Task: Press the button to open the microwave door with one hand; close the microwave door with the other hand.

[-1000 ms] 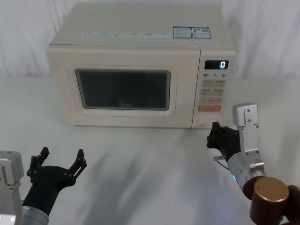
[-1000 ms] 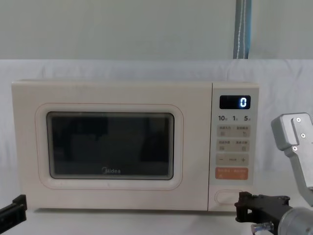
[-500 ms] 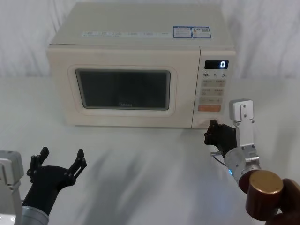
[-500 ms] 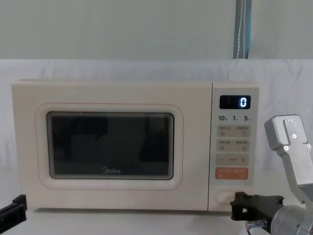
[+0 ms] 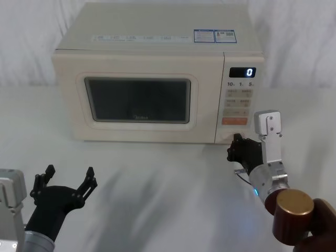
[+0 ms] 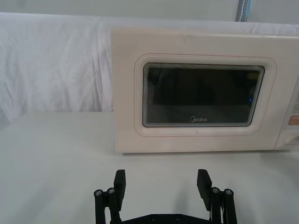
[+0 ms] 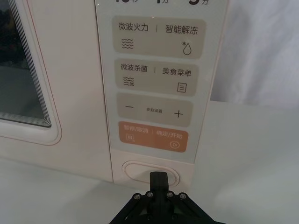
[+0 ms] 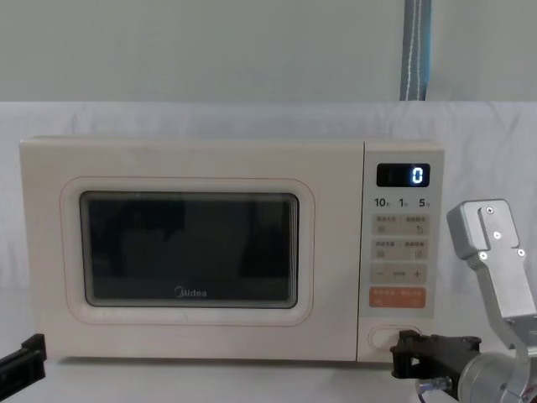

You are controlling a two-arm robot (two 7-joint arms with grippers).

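Two grippers in play here, and only one is busy. Our right gripper [image 7: 159, 179] has its fingers pinched together into one narrow black tip, gripping nothing, and that tip sits right at the front of the button [image 7: 140, 170]. From the wrist camera we honestly can't say whether it's actually touching or just a hair off. In the head view the same gripper [image 5: 235, 145] is down at the lower right corner of the microwave [image 5: 152, 37], with its grey arm [image 5: 266, 157] running back toward us over the white table [image 5: 157, 199].

The button is the wide plain oval key at the very bottom of the keypad panel [image 8: 403, 252], directly under the orange key [image 7: 152, 136]. Above the orange one are the beige printed keys, and the display [image 8: 403, 175] at the top reads 0.

The microwave door [image 8: 189, 248] is fully shut, sitting flush with the keypad panel, dark window and Midea logo facing us. It takes up everything left of the keypad.

Our left gripper [image 6: 162, 183] is parked low on the left side, well apart from the microwave, hovering over the table with its fingers [image 6: 119, 181] spread wide and nothing between them. In the head view it [image 5: 64, 179] sits near the bottom left corner, pointed toward the door.
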